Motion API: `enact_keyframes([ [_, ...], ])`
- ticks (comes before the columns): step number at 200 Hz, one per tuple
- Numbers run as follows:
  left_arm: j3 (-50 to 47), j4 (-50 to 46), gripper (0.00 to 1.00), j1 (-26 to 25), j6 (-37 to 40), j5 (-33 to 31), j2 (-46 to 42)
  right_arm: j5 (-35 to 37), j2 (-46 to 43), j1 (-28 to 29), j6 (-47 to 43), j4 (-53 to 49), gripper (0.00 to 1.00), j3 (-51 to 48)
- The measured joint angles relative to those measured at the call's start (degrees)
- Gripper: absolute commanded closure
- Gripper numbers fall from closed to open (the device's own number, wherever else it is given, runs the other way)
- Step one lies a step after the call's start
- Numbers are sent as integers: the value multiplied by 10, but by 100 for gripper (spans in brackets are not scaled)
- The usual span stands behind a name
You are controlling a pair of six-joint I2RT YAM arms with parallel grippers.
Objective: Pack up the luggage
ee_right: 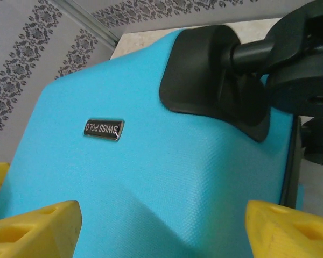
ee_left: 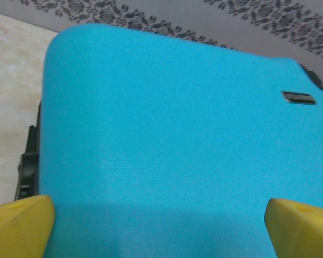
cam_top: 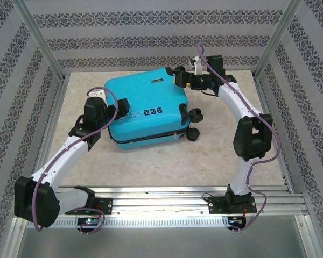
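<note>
The luggage (cam_top: 145,110) is a turquoise hard-shell suitcase lying closed on the table, its black wheels (cam_top: 194,115) on the right side. My left gripper (cam_top: 105,110) sits at its left end, open; in the left wrist view the yellow fingertips (ee_left: 19,226) stand wide apart just above the shell (ee_left: 172,134). My right gripper (cam_top: 180,79) is at the far right corner, open. Its yellow fingertips (ee_right: 32,231) flank the shell's corner (ee_right: 151,172) below a small metal badge (ee_right: 103,129) and a black wheel housing (ee_right: 215,75).
The beige tabletop (cam_top: 215,156) has free room in front of and to the right of the suitcase. Patterned walls (cam_top: 151,37) and an aluminium frame enclose the table. A metal rail (cam_top: 161,196) runs along the near edge.
</note>
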Motion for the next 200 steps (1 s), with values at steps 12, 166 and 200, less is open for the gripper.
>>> enact_keyframes([
  [12,0,0,0,-3,0,0,-5,-1,0,-7,0,0,21,0],
  [166,156,-71,1,-78,2,-31,57,241,-530,103,-19,80,41,-469],
  [200,193,-96,5,-140,0,-96,102,297,-577,211,5,159,45,-653],
])
